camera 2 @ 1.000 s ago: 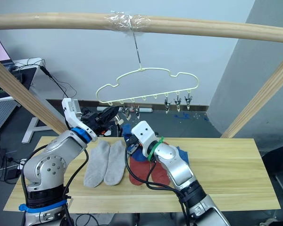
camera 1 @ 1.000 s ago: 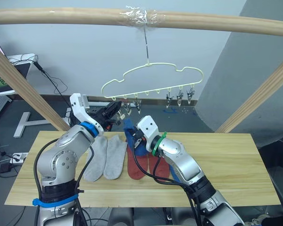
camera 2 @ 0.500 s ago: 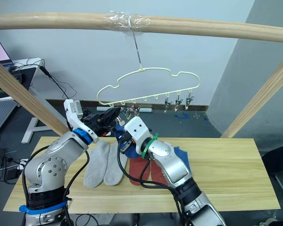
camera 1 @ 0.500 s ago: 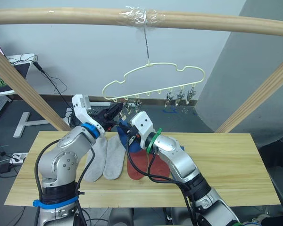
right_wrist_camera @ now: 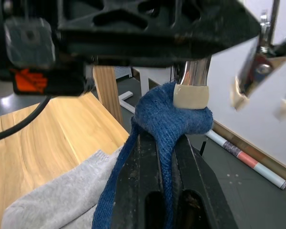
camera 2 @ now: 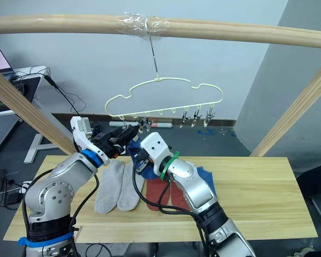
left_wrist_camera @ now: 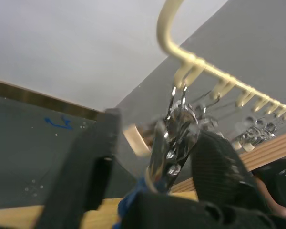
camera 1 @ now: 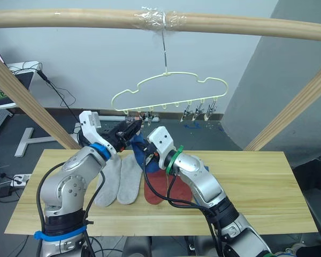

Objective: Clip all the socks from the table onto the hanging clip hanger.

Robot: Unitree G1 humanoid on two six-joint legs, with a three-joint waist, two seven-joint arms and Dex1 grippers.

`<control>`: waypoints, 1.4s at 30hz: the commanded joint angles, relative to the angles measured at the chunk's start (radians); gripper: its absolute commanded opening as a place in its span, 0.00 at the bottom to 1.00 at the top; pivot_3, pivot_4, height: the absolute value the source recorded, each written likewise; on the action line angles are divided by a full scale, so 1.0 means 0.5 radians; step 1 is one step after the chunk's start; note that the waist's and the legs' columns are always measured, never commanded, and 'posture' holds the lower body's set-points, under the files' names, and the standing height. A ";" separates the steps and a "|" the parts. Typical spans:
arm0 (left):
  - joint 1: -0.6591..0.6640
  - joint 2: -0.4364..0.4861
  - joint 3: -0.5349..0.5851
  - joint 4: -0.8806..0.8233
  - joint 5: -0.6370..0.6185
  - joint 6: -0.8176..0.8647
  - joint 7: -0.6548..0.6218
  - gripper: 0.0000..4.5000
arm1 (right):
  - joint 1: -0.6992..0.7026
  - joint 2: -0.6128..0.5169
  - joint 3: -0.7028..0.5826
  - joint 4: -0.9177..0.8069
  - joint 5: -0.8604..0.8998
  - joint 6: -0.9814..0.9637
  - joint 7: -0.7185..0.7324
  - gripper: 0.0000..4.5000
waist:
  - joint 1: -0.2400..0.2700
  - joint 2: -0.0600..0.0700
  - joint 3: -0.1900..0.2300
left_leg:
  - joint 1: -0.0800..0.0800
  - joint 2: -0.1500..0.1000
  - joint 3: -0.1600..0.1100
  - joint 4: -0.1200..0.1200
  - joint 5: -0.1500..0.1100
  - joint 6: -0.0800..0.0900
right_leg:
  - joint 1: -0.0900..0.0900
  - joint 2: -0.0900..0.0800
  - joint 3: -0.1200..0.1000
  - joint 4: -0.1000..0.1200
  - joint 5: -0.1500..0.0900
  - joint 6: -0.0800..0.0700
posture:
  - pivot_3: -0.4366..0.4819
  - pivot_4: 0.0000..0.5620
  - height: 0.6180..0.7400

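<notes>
You are not seeing the second blue sock (camera 2: 204,174) whole: the right arm is covering most of it, leaving a corner showing on the table (camera 1: 267,176). That arm is also hiding the upper ends of the two rust red socks (camera 1: 156,187). The blue sock (right_wrist_camera: 167,117) pinched in the right gripper (right_wrist_camera: 158,143) is running off the edge of the right wrist view, so its length is staying unknown. In the left wrist view the left gripper (left_wrist_camera: 148,157) and the clip (left_wrist_camera: 174,138) between its fingers are blurring together; you cannot tell whether the clip's mouth is being pressed apart. The far clips (left_wrist_camera: 257,136) are too small to read.
</notes>
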State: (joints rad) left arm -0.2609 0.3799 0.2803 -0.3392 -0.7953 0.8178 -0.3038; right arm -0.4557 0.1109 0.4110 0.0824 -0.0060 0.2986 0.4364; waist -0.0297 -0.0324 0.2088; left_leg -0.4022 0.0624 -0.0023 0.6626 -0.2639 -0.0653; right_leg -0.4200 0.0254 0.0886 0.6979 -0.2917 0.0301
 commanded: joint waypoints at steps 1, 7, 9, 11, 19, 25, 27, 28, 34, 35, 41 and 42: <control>0.078 0.101 0.078 -0.131 -0.184 0.094 -0.121 0.70 | -0.048 0.028 -0.023 -0.075 0.038 -0.047 0.012 0.00 | -0.001 0.000 0.000 | 0.000 0.000 0.000 0.000 0.000 0.000 | 0.000 0.000 0.000 0.000 0.000 0.000 | 0.55 0.33 0.67; 0.224 0.297 0.118 -0.180 -0.280 0.171 -0.240 0.70 | -0.047 0.010 -0.028 -0.098 0.031 -0.053 0.017 0.00 | 0.001 0.000 0.000 | 0.000 0.000 -0.001 0.000 0.000 0.000 | 0.000 0.000 -0.001 0.000 0.000 0.000 | 0.56 0.34 0.67; 0.227 0.313 0.111 -0.180 -0.269 0.155 -0.241 0.70 | -0.047 0.008 -0.038 -0.103 0.029 -0.054 0.009 0.00 | 0.005 -0.001 0.000 | 0.000 0.000 -0.001 0.000 0.000 0.000 | 0.000 0.000 -0.001 0.000 0.000 0.000 | 0.57 0.34 0.67; 0.226 0.315 0.094 -0.184 -0.247 0.129 -0.235 0.71 | -0.047 0.004 -0.041 -0.107 0.034 -0.041 0.014 0.13 | 0.007 -0.001 0.000 | 0.000 0.000 -0.001 0.000 0.000 0.000 | 0.000 0.000 -0.001 0.000 0.000 0.000 | 0.57 0.34 0.67; 0.306 0.326 -0.033 -0.262 -0.028 -0.069 -0.294 0.71 | -0.027 -0.157 0.043 -0.140 -0.100 -0.047 0.036 0.40 | 0.007 -0.001 0.000 | 0.000 0.000 -0.001 0.000 0.000 0.000 | 0.000 0.000 -0.001 0.000 0.000 0.000 | 0.57 0.34 0.67; 0.309 0.242 -0.238 -0.245 0.305 -0.379 -0.287 0.71 | 0.075 -0.335 0.023 -0.315 -0.103 -0.043 0.105 0.40 | 0.012 -0.001 0.000 | 0.000 -0.002 0.002 0.000 0.000 0.000 | 0.000 -0.002 0.001 -0.001 0.000 0.000 | 0.56 0.35 0.67; 0.328 0.230 -0.314 -0.248 0.437 -0.514 -0.312 0.71 | 0.100 -0.399 0.026 -0.379 -0.108 -0.035 0.139 0.40 | 0.012 -0.001 0.000 | 0.000 -0.002 0.002 0.000 0.000 0.000 | 0.000 -0.002 0.001 -0.001 0.000 0.000 | 0.56 0.35 0.67; 0.335 0.206 -0.343 -0.243 0.475 -0.554 -0.303 0.71 | 0.117 -0.430 0.016 -0.419 -0.100 -0.020 0.155 0.40 | 0.012 -0.001 0.000 | 0.000 -0.001 0.002 0.000 0.000 0.000 | 0.000 -0.002 0.001 -0.001 0.000 0.000 | 0.55 0.36 0.67; 0.311 0.013 -0.536 -0.030 0.953 -1.050 -0.144 0.71 | 0.259 -0.689 -0.045 -0.771 -0.055 0.097 0.274 0.40 | 0.014 -0.001 0.000 | 0.000 -0.002 0.002 0.000 0.000 0.000 | 0.000 -0.002 0.002 -0.001 0.000 0.000 | 0.52 0.37 0.67; 0.303 -0.017 -0.536 -0.001 0.971 -1.076 -0.131 0.71 | 0.270 -0.709 -0.054 -0.804 -0.048 0.117 0.280 0.40 | 0.010 -0.001 0.000 | 0.000 -0.002 0.002 0.000 0.000 0.001 | 0.000 -0.002 0.002 -0.001 0.000 0.000 | 0.52 0.37 0.67; 0.242 -0.114 -0.529 0.046 1.144 -1.186 -0.013 0.71 | 0.372 -0.849 -0.152 -1.017 0.030 0.193 0.340 0.40 | 0.001 -0.002 0.001 | 0.000 -0.002 0.003 0.000 0.000 0.001 | 0.000 0.000 0.003 -0.001 0.000 0.000 | 0.49 0.38 0.67; 0.234 -0.126 -0.527 0.049 1.160 -1.196 0.002 0.71 | 0.379 -0.862 -0.166 -1.040 0.045 0.200 0.340 0.40 | 0.000 -0.002 0.001 | 0.000 -0.001 0.003 0.000 0.000 0.001 | 0.000 0.000 0.004 -0.001 0.000 0.000 | 0.49 0.38 0.67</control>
State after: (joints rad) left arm -0.1334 0.3253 0.0086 -0.2974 -0.2375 0.2506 -0.3183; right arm -0.2700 -0.3163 0.3547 -0.3760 -0.0125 0.3971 0.5993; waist -0.0297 -0.0335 0.2094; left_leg -0.4020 0.0616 -0.0008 0.6628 -0.2640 -0.0649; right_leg -0.4200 0.0255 0.0905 0.6974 -0.2918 0.0303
